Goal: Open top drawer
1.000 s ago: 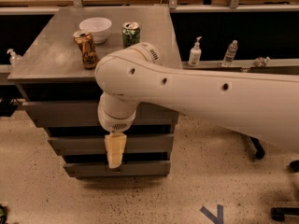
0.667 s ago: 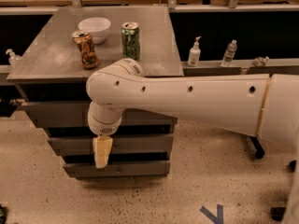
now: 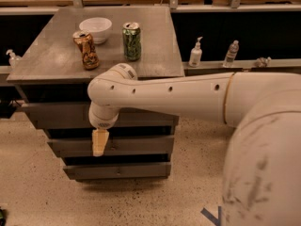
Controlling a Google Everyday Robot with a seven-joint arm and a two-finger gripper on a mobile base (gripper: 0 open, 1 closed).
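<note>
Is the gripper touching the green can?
No, the gripper hangs in front of the middle drawer, below the green can on the cabinet top.

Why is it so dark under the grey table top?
Camera view: the tabletop overhangs and shades the strip above the top drawer; light from above glints on the lid of the green can; the gripper hangs lit in front of the middle drawer.

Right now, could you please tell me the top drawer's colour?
The top drawer is matte grey, camera view; the hand hangs before the middle drawer.
</note>
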